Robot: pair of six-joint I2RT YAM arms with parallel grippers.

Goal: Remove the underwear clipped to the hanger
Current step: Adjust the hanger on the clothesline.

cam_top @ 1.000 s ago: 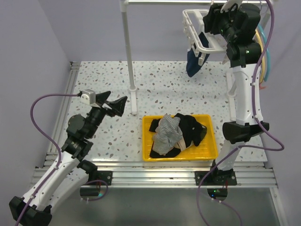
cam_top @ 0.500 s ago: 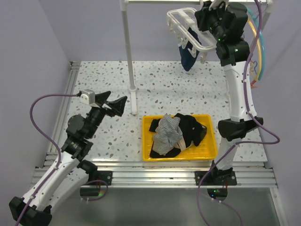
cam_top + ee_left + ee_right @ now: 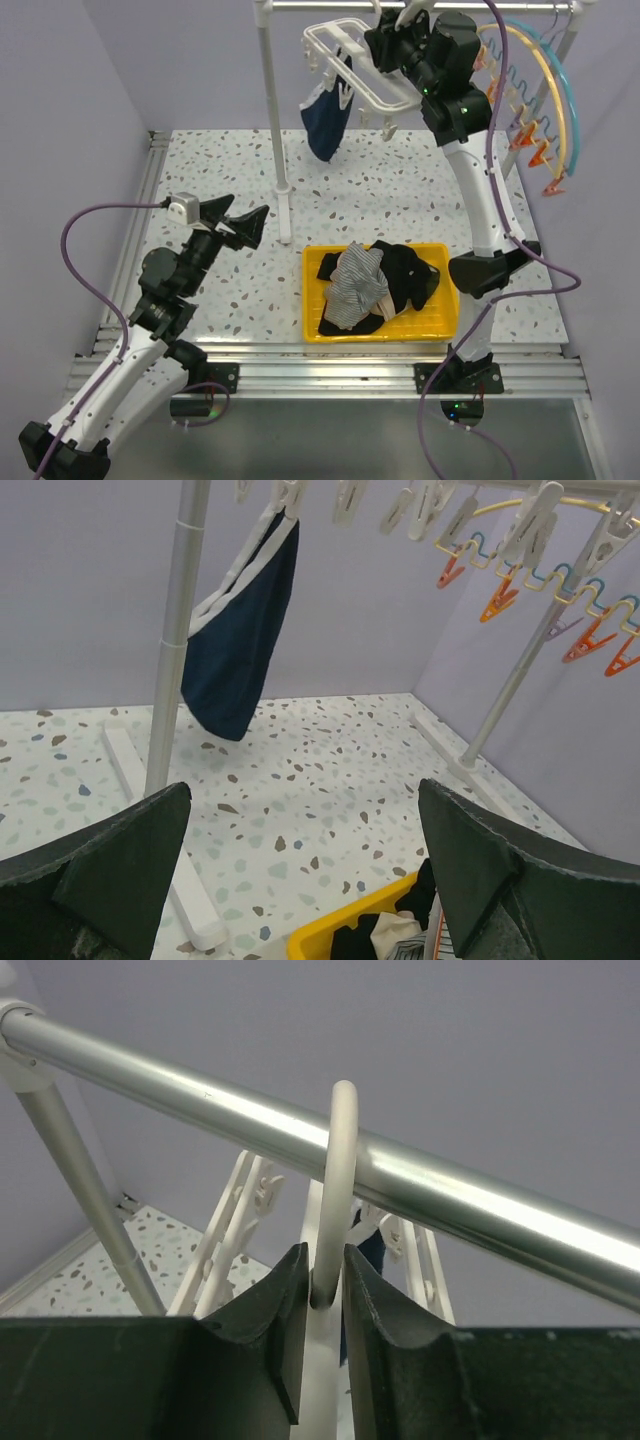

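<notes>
One navy blue underwear hangs clipped to the white peg hanger, high at the back beside the upright post. My right gripper is up at the rail, shut on the hanger's white hook, which loops over the metal rail. In the right wrist view the jaws press on both sides of the hook, with my right gripper just under the rail. My left gripper hovers high over the table at the left, open and holding nothing. Its wrist view shows the navy underwear ahead and above my left gripper.
A yellow tray near the front holds several loose underwear pieces, black, striped and pale. The rack's white post and foot stand between my arms. A second hanger with coloured pegs hangs at the right end of the rail.
My right gripper has closed on the hook and slid the hanger with the navy underwear leftward along the rail. The left arm has not moved.
</notes>
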